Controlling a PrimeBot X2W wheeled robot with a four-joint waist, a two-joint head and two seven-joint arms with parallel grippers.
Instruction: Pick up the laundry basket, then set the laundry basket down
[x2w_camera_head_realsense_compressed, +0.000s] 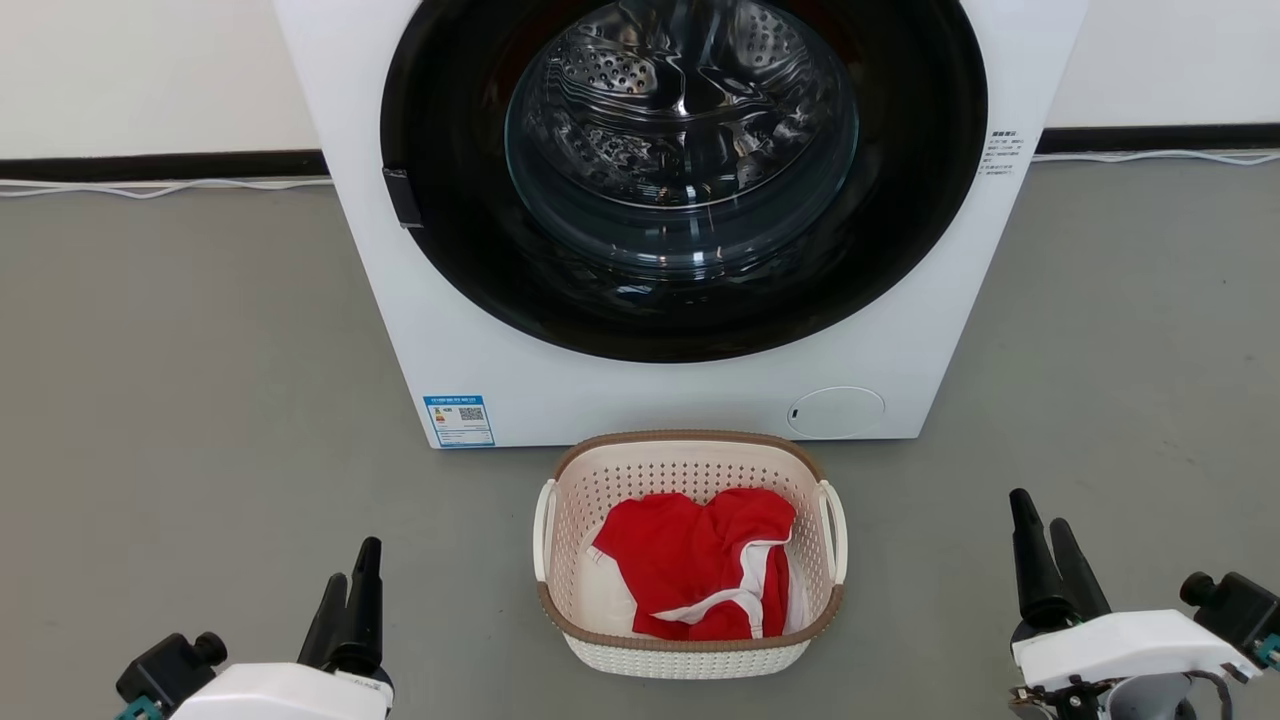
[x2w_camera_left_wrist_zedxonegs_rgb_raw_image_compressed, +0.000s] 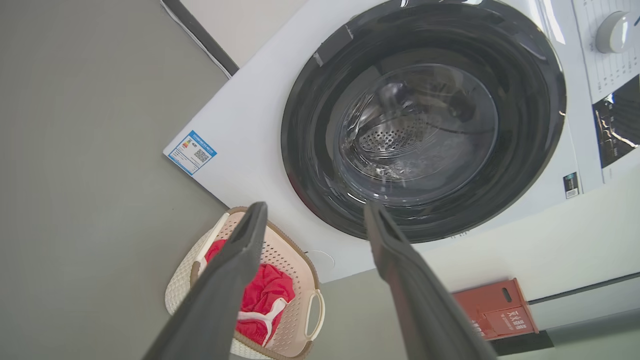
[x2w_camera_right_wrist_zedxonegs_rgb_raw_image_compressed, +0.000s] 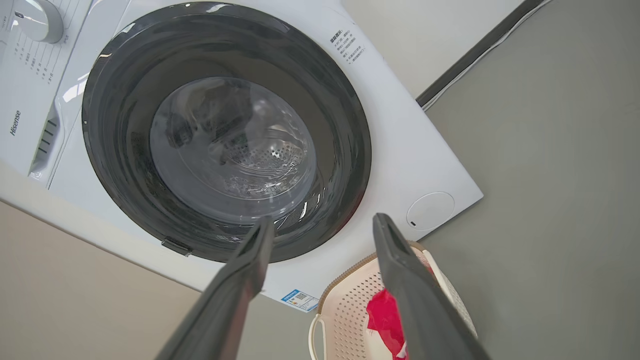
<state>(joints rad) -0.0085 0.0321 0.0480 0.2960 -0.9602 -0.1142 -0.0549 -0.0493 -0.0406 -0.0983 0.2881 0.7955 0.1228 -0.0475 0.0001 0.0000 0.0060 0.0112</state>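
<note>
Perforated plastic laundry basket (x2w_camera_head_realsense_compressed: 690, 655), woven-look rim.

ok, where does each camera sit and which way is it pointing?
Head: on the head, facing forward-down at laundry basket and washing machine; left gripper, right gripper at bottom corners.
Left wrist: left arm, facing the door; own fingers.
Right wrist: right arm, facing the door; own fingers.
All share the laundry basket and washing machine.

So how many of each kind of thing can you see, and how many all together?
Washing machine: 1
Laundry basket: 1
Red garment: 1
Red box: 1
End effectors: 2, the left end effector and the right end effector
Total: 6
</note>
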